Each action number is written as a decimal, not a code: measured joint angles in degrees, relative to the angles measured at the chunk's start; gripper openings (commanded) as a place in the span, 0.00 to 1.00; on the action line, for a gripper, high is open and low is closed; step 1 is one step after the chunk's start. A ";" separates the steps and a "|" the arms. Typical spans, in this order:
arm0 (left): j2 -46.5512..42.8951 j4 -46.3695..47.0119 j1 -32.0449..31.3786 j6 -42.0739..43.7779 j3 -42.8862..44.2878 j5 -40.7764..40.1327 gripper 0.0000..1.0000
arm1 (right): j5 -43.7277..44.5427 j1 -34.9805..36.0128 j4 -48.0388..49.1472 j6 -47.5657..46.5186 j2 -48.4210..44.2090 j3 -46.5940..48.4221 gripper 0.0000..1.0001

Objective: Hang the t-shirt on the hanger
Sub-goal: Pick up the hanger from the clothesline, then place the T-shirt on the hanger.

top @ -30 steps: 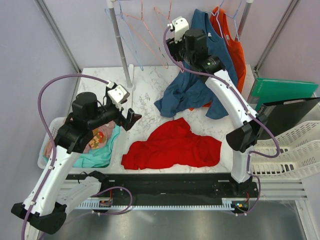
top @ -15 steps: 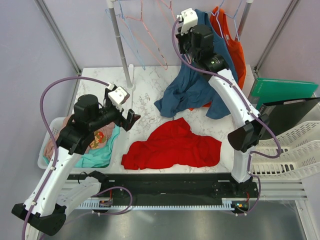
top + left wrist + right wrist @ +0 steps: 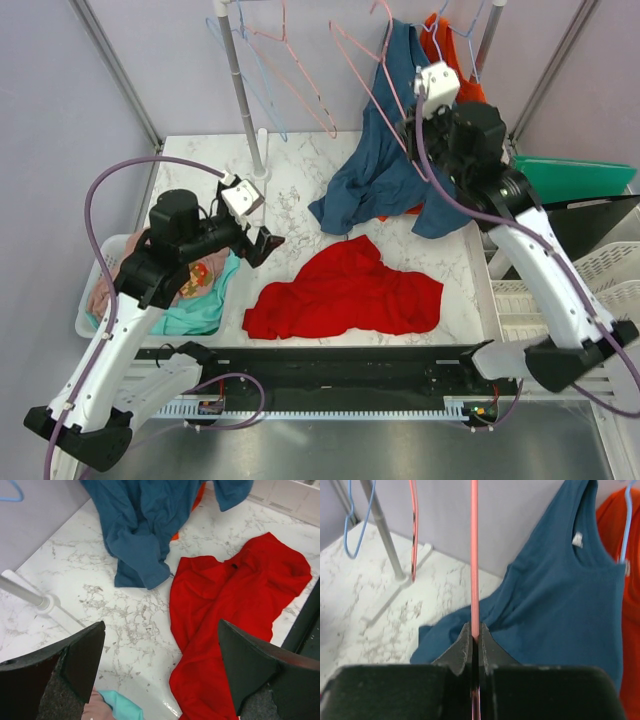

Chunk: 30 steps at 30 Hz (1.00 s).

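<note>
The bright red t-shirt (image 3: 345,290) (image 3: 235,605) lies crumpled on the marble table near the front edge. My right gripper (image 3: 408,128) (image 3: 475,630) is shut on one thin wire side of the pink hanger (image 3: 362,75) (image 3: 474,555). It holds the hanger up in front of the hanging dark blue shirt (image 3: 375,180). My left gripper (image 3: 268,240) (image 3: 161,625) hovers open just left of the t-shirt, above its left edge, with nothing between the fingers.
The rack pole (image 3: 245,100) stands at the back left, with a second pink hanger (image 3: 300,70) and a pale blue hanger (image 3: 250,70) on the rail. An orange-red shirt (image 3: 470,90) hangs behind the blue one. A basket (image 3: 90,320) of clothes sits left; white crates (image 3: 600,290) sit right.
My right gripper has shut on the pink hanger's wire and swung right and nearer, bringing the hanger away from the rail. The left arm has barely moved.
</note>
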 measured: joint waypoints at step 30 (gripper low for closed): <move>-8.26 18.78 -15.10 20.06 -19.37 18.93 0.89 | -42.77 -1.01 -42.56 -28.65 -31.69 -28.48 0.00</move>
